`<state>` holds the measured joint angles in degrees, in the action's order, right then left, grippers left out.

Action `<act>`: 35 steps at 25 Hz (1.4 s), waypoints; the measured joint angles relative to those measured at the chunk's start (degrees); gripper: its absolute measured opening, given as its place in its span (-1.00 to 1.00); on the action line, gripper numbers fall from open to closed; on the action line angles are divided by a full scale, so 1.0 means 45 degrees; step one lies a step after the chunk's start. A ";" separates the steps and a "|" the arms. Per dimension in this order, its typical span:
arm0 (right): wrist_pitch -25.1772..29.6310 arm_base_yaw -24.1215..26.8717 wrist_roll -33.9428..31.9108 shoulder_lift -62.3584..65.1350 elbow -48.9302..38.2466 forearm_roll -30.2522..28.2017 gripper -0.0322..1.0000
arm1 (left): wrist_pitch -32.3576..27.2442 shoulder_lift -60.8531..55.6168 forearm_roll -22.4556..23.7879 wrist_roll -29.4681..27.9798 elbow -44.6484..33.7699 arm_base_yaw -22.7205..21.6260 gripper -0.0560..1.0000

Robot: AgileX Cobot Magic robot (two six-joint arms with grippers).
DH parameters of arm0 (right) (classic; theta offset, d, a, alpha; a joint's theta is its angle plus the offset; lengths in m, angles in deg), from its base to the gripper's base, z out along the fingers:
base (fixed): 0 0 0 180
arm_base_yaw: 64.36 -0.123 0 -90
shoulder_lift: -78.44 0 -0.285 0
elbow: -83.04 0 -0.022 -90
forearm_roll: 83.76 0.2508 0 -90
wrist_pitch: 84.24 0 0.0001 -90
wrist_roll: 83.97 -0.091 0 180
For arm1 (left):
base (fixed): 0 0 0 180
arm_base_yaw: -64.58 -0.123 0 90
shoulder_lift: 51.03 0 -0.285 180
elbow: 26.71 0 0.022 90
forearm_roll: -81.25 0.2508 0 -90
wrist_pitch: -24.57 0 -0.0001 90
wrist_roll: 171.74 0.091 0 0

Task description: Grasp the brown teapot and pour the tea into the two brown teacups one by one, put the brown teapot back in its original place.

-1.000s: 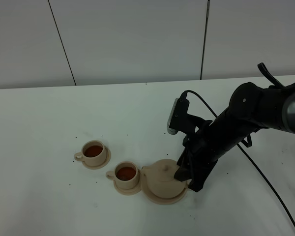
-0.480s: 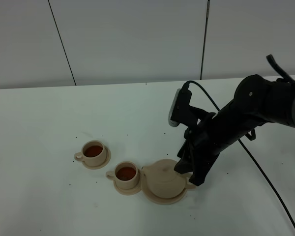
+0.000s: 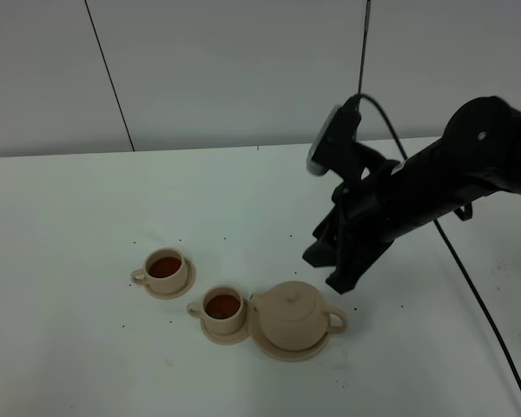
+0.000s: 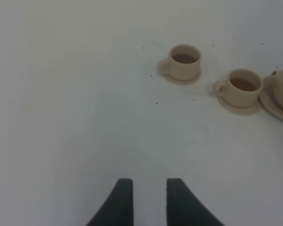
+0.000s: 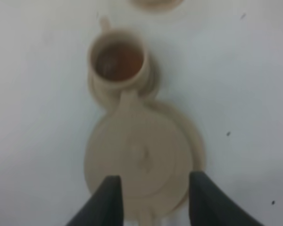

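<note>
The brown teapot point(image 3: 293, 315) stands upright on its wide saucer, the original place point(image 3: 280, 352), lid on and loop handle to the right. Two brown teacups point(image 3: 167, 270) point(image 3: 223, 309) stand on small saucers to its left, both holding reddish tea. My right gripper point(image 3: 326, 271) hangs open in the air above and right of the teapot, touching nothing. In the right wrist view its fingers point(image 5: 108, 202) frame the teapot point(image 5: 141, 155) from above, with the nearer cup point(image 5: 119, 61) beyond. My left gripper point(image 4: 149, 193) is low over bare table, jaws slightly apart and empty, with the cups point(image 4: 184, 61) point(image 4: 243, 87) farther off.
The white table point(image 3: 87, 217) stretches bare around the tea set, dotted with small dark specks. A black cable point(image 3: 478, 304) trails from my right arm across the table's right side. A grey panelled wall point(image 3: 234, 69) rises behind the table.
My right gripper has let go of the teapot's handle and risen up and to the right, away from it. The teapot stays on its wide saucer.
</note>
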<state>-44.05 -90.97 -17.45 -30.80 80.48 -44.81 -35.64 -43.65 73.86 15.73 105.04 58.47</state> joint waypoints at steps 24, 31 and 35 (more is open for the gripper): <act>-0.2150 0.0473 -0.1808 0.4676 0.0000 0.1338 -0.36 | 0.0000 0.0000 0.0000 0.0000 0.0000 0.0000 -0.43; -0.2213 0.2468 -0.2421 0.4915 0.0000 0.1315 -0.36 | 0.0000 0.0000 0.0000 0.0000 0.0000 0.0000 -0.43; -0.2176 0.3423 -0.2418 0.5286 -0.0025 0.1315 -0.36 | 0.0000 0.0000 0.0000 0.0000 0.0000 0.0000 -0.43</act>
<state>-53.84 -75.57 -28.33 -7.02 80.36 -38.89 -35.64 -43.65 73.86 15.73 105.04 58.47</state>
